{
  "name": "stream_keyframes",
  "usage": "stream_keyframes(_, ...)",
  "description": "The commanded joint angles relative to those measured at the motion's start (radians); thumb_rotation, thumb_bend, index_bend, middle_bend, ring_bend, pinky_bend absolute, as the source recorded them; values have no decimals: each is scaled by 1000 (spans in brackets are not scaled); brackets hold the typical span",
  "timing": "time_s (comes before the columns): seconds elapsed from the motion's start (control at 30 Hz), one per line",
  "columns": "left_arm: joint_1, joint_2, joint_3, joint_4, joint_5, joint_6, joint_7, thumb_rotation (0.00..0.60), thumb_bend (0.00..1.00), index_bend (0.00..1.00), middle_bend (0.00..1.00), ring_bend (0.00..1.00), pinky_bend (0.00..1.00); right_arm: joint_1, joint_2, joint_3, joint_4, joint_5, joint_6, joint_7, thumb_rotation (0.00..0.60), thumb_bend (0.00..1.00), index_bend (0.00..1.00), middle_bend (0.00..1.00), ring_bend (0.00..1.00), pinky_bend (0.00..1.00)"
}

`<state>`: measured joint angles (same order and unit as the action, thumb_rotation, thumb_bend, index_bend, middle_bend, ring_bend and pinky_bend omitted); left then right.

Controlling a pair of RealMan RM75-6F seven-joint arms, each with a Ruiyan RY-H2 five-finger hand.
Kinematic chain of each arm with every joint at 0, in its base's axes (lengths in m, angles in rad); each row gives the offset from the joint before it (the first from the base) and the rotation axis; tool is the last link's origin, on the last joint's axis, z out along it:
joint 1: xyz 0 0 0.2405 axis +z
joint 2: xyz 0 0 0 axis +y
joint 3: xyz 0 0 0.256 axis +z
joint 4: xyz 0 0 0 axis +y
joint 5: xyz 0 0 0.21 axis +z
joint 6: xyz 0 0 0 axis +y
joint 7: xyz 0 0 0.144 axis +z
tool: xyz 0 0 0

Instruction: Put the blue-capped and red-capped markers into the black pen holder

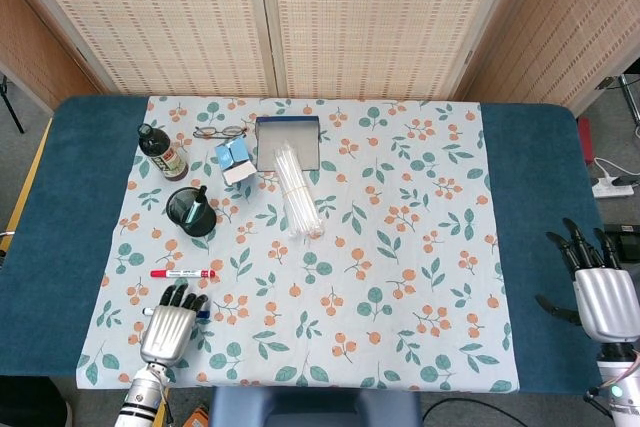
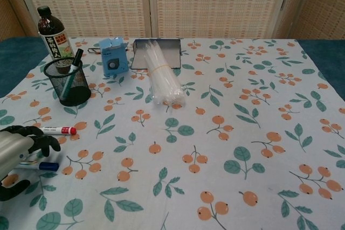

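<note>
a: the left hand (image 2: 19, 152) is down at the white marker with the blue cap (image 2: 47, 166), fingers apart, holding nothing. pinch mid-barrel.

b: and the white marker with the red cap (image 1: 183, 273)?

a: just beyond, on the worktop. the black mesh pen holder (image 2: 68, 82) already holds a pen; a dark glass bottle (image 2: 52, 33) crowds it. the right hand (image 1: 604, 292) idles open.

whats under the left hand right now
The blue-capped marker lies under the left hand; both its ends show past the hand. The rest is covered, and contact cannot be judged.
</note>
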<state>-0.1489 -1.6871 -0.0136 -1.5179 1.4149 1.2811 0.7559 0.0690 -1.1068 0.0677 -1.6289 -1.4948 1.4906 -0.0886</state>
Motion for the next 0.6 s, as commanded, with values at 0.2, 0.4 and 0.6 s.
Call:
stream_keyframes(0.2, -4, -42, -4, 81, -11, 32, -12, 600, 302, 373, 421, 189, 181, -1, 0, 1, 0, -2, 3, -1, 600, 0, 201, 14, 215, 0)
stream_keyframes(0.4, -3, -53, -10, 102, 1, 79, 10, 600, 305, 482, 538, 253, 202, 0, 0, 1, 1, -1, 2, -2, 600, 0, 218, 14, 215, 0)
stream_keyframes(0.6, 0, -56, -11, 107, -11, 94, 32, 600, 305, 515, 579, 274, 208, -2, -1, 2, 2, -5, 9, -2, 600, 0, 240, 15, 215, 0)
